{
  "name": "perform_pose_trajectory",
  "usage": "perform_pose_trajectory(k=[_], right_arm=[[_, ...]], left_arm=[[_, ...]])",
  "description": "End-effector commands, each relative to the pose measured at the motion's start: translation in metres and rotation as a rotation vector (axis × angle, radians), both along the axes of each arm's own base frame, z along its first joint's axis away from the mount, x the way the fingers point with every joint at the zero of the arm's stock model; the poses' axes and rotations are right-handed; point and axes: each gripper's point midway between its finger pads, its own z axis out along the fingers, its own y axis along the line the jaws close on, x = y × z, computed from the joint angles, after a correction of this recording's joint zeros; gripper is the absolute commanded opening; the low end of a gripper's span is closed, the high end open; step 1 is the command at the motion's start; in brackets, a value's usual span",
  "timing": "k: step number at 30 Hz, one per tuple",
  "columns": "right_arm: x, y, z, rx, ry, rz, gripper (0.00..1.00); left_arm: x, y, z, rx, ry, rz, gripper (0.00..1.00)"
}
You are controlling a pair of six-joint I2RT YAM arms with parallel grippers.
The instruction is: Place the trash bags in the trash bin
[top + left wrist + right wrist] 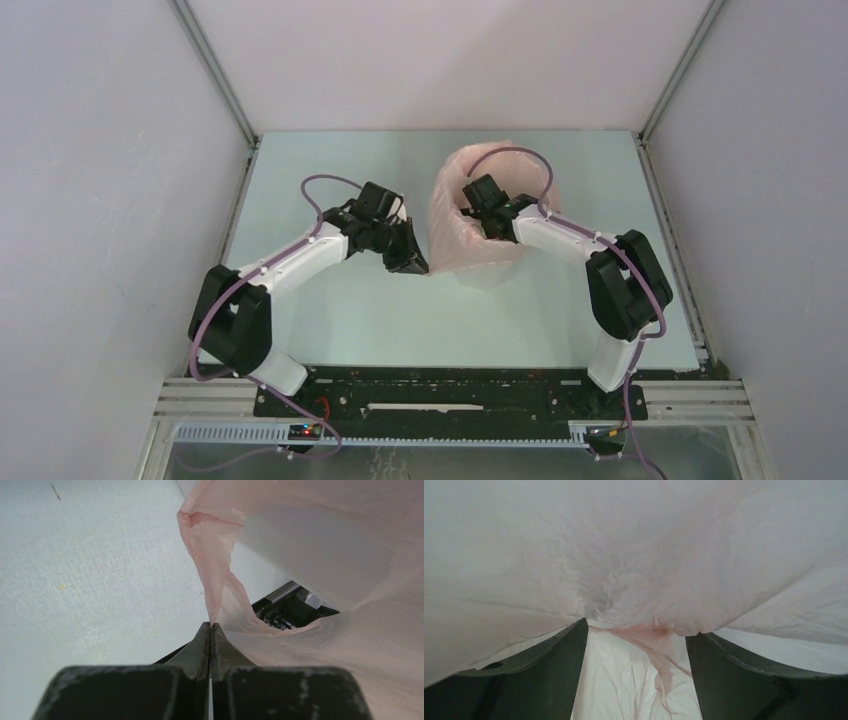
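While left tool (210, 626) pinches bag (450, 212) over bin (492, 278), right tool (636, 630) spread inside bag

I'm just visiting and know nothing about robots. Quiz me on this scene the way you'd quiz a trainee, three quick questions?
1. True or false: the left gripper is shut on a twisted strip of the pink trash bag.
2. Where does the right gripper reach? A: into the bag's open mouth. B: nowhere near the bag. C: onto the left gripper.
3. Fill in: the right gripper's jaws stand ____.
Key: 1 true; 2 A; 3 open.
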Motion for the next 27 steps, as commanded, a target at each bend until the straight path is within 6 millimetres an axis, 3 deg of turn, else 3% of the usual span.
perform_pose_trajectory(k=[1, 8, 15, 23, 27], right_arm=[[-0.010, 0.006, -0.009, 0.014, 0.054, 0.030, 0.80], [-0.012, 0.018, 0.083, 0.107, -0.033, 0.008, 0.81], [-0.008, 0.012, 0.137, 0.158, -0.118, -0.018, 0.82], [-0.004, 0.013, 0.136, 0.180, -0.088, 0.004, 0.81], [-0.003, 0.009, 0.117, 0.190, -0.059, 0.023, 0.81]], left_arm=[[0.007, -0.012, 0.012, -0.038, -0.036, -0.023, 0.01], [0.004, -0.015, 0.008, -0.036, -0.028, -0.040, 0.01], [0.002, -0.016, -0.003, -0.012, -0.016, -0.057, 0.00], [0.003, -0.017, -0.020, 0.030, -0.001, -0.077, 0.00], [0.002, -0.012, -0.030, 0.065, 0.007, -0.078, 0.00]])
